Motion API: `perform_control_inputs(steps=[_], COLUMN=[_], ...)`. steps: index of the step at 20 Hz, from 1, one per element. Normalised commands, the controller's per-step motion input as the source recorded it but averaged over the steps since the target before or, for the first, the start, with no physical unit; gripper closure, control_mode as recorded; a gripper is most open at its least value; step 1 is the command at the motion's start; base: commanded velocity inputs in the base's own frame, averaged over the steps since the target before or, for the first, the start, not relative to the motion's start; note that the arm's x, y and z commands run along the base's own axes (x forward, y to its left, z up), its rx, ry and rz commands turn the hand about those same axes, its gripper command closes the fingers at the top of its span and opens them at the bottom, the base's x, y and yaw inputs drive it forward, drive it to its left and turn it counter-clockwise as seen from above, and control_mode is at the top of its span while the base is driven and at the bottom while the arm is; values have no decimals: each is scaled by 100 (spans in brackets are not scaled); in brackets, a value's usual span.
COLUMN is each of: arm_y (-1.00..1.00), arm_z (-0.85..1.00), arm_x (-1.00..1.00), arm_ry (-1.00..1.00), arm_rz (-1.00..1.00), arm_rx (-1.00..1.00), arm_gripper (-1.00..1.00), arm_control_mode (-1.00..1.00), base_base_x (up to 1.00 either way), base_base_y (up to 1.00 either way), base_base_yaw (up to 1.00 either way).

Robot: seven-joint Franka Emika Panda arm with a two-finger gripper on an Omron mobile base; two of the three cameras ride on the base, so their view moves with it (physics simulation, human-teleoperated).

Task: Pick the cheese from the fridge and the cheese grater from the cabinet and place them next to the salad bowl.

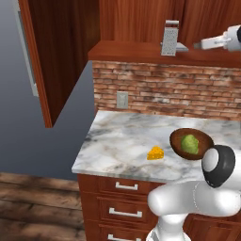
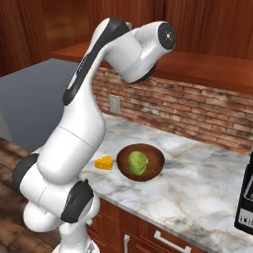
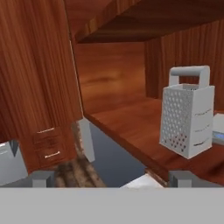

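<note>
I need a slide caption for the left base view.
Open gripper nears cheese grater in cabinet; cheese beside salad bowl.

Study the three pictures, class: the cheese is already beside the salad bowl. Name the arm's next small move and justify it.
Probably ease the open gripper leftward along the cabinet shelf toward the cheese grater. In the hand view the grater stands upright, off to one side of the fingertips, not yet between them.

Arm raised and reaching, jaws fully apart

In the left base view we see our arm rise from the lower right, with the wrist and gripper (image 1: 197, 44) entering at the upper right edge, pointing left. In the hand view our gripper (image 3: 111, 178) shows two dark fingertips (image 3: 42, 178) spread wide at the bottom, holding nothing.
</note>
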Motion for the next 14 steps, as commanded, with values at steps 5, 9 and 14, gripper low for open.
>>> perform_control_inputs(steps=[5, 9, 14], arm_y=[-1, -7, -26], arm_z=[0, 0, 0], arm_x=[57, 36, 20], arm_ry=[0, 0, 0], arm_rz=[11, 10, 2], arm_rx=[5, -4, -10], arm_gripper=[-100, -100, -100], arm_control_mode=[-100, -100, -100], base_base_x=[0, 0, 0], base_base_y=[0, 0, 0], base_base_yaw=[0, 0, 0])
